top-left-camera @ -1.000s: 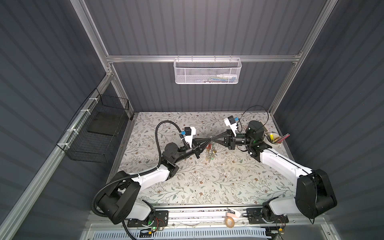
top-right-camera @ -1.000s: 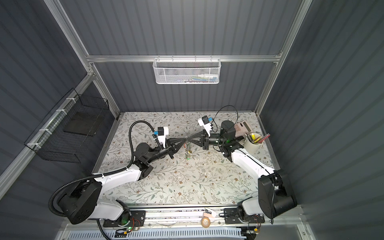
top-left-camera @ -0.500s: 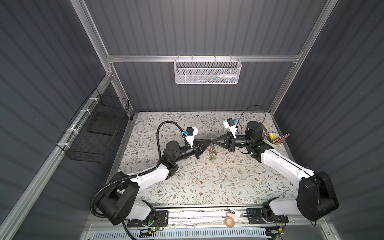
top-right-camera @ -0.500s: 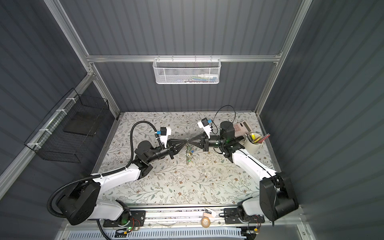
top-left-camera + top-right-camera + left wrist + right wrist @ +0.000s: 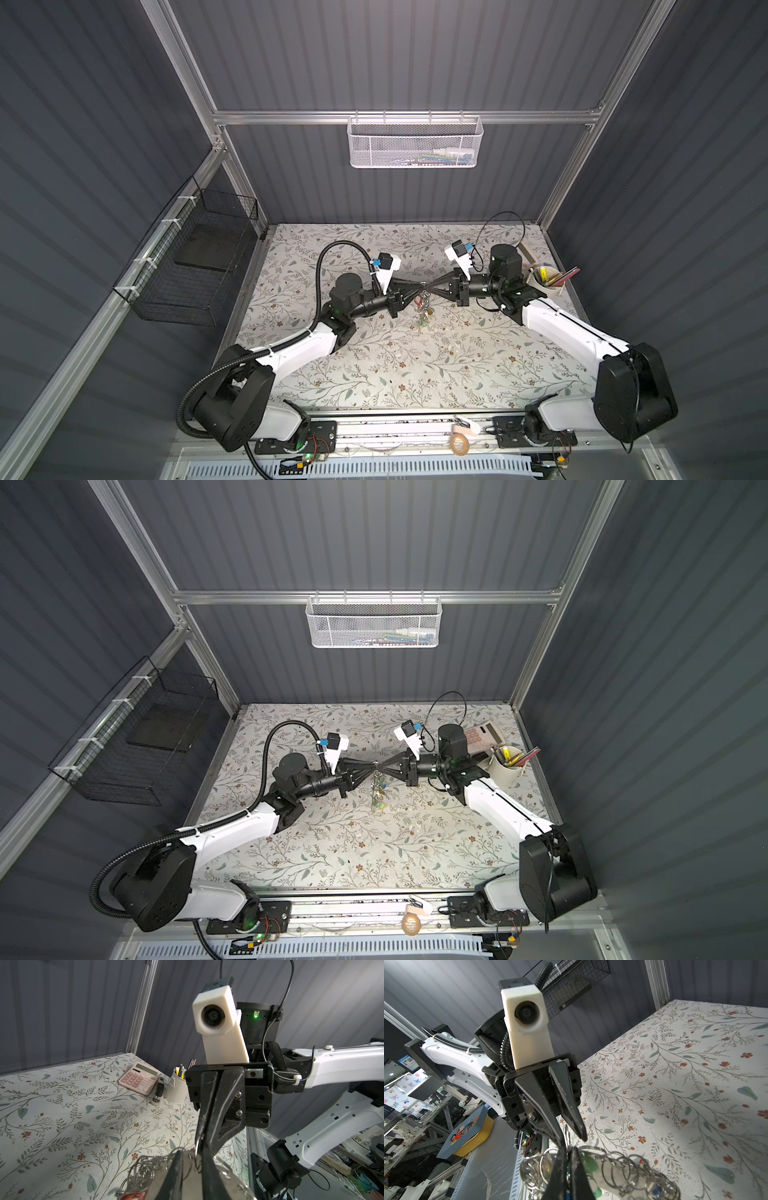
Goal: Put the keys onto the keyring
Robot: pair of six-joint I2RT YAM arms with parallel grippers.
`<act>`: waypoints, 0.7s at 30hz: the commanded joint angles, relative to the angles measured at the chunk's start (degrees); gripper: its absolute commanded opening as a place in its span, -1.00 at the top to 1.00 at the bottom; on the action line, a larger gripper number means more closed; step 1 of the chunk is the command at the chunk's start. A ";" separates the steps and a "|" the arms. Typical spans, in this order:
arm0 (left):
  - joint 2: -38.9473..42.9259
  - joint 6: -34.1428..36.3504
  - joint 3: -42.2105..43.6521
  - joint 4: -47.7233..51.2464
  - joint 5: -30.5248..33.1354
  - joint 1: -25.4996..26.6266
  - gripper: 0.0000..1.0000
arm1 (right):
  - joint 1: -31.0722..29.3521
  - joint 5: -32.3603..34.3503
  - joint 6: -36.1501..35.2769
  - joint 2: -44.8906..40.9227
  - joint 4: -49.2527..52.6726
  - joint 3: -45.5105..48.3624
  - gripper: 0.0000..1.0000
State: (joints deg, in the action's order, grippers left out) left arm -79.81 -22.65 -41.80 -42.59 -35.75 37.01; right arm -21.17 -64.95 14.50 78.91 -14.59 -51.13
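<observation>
Over the floral bench [image 5: 374, 365], the right tool [image 5: 429, 286] pinches the keyring [image 5: 424, 297] tight. Its bunch dangles, the green-tagged keys [image 5: 422, 326] lowest. The left tool [image 5: 572, 1140] stands slightly spread at the ring. Beyond sits a pink calculator [image 5: 139, 1079].

1. This is a robotics lab test cell. Dark ribbed wall panels [image 5: 415, 54] on an aluminium frame [image 5: 399, 117] box in the scene in both top views.
2. Two white-and-black robot arms, the left arm [image 5: 299, 353] and the right arm [image 5: 569, 332], stand on a base rail [image 5: 395, 428] along the bottom edge, with bare wiring showing.
3. A floral table cover [image 5: 415, 374] fills the lower middle.
4. A white mesh basket [image 5: 415, 143] hangs at upper centre and a black wire basket [image 5: 191, 270] at the left.
5. Desk props sit at the right: a pink calculator [image 5: 482, 735] and a pen cup [image 5: 507, 766].
6. The right wrist view shows more metal-framed benches [image 5: 431, 1140] outside the cell.
</observation>
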 commanded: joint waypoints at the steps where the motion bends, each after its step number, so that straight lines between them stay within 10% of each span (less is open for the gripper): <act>1: 1.04 3.35 -3.07 6.17 -7.57 1.40 0.60 | -2.34 -0.73 -1.15 -1.08 -1.91 -1.53 1.00; 21: -0.77 23.89 -19.15 43.22 -20.54 -0.72 0.54 | -3.18 -1.11 -3.24 -0.76 1.30 -2.80 1.00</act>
State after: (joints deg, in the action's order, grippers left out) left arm -79.50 -5.08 -57.14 -7.90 -48.58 34.33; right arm -22.72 -66.02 12.49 78.91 -11.60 -51.29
